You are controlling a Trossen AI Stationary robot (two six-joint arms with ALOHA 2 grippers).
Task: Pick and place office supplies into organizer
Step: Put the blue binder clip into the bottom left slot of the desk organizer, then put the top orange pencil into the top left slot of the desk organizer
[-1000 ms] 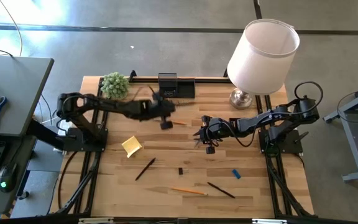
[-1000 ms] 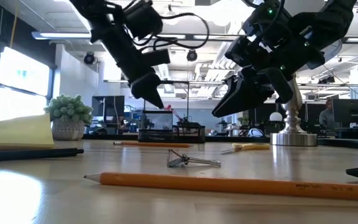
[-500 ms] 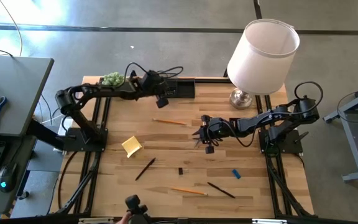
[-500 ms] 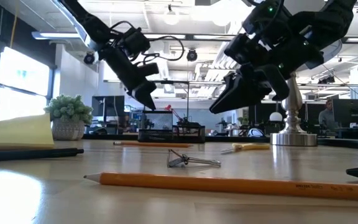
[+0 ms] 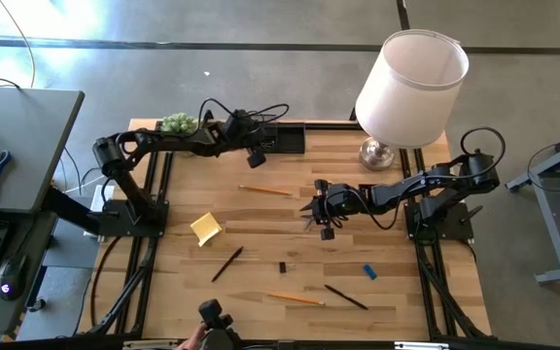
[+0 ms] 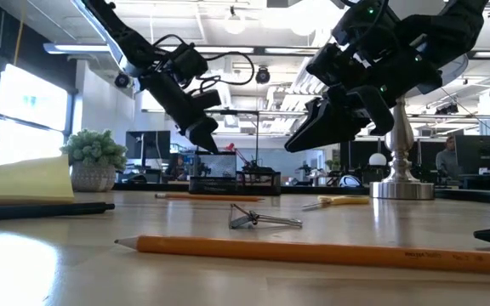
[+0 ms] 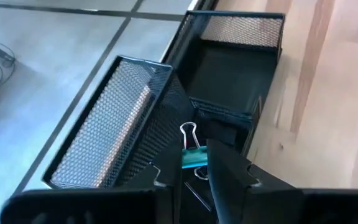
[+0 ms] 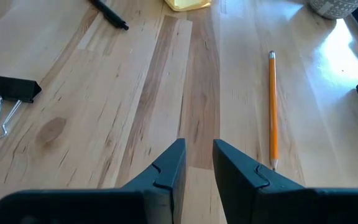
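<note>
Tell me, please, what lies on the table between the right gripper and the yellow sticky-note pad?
In the high view, only bare wood lies between the right gripper and the yellow sticky-note pad. The nearest item, an orange pencil, lies off that line, toward the organizer.

Left gripper point(image 5: 257, 156) swung from mid-table to organizer point(image 5: 276, 135) (teal clip point(image 7: 194, 158) in fingers), right unchanged

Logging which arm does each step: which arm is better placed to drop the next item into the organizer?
Left. The left gripper is shut on a teal binder clip directly over the organizer. The right gripper hangs mid-table, holding nothing, near an orange pencil.
</note>
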